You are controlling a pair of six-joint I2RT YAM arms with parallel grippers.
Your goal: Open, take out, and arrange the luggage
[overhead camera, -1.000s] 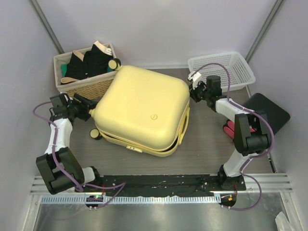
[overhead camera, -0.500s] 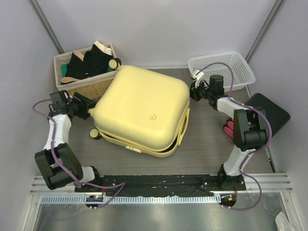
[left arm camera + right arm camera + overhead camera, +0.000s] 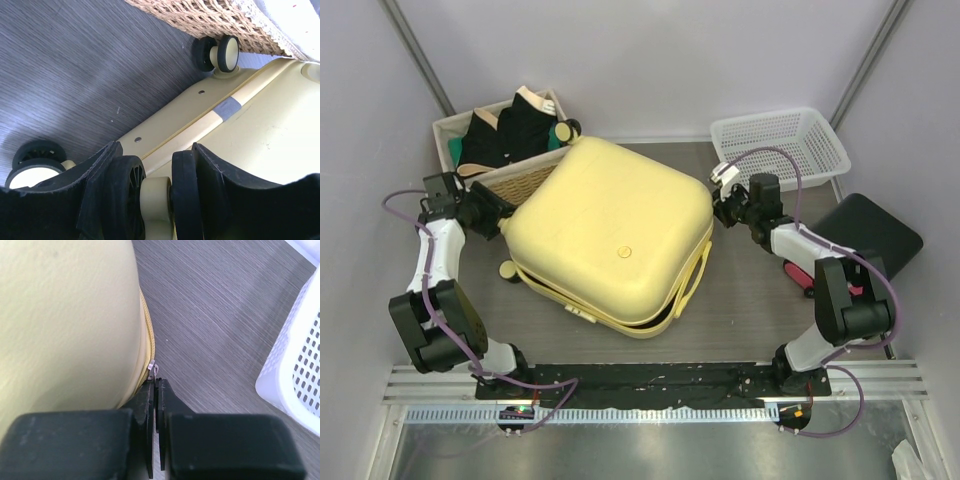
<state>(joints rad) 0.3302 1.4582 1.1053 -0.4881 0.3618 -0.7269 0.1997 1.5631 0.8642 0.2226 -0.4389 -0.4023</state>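
We judge the luggage, flat against the basket, stiff, slick, bulky; our left tool clamps its wheel, our right tool pinches the zip pull, the surest hold on it

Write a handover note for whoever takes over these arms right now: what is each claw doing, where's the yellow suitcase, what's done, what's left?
Left gripper: shut on a caster wheel at the luggage's left end.
Right gripper: shut, apparently pinching the zip pull at the right corner.
Luggage: flat on the table, lid down, between wicker basket and white basket.
Done: zip seems partly undone on the near-right side.
Left: finish unzipping, lift lid, unpack, arrange.
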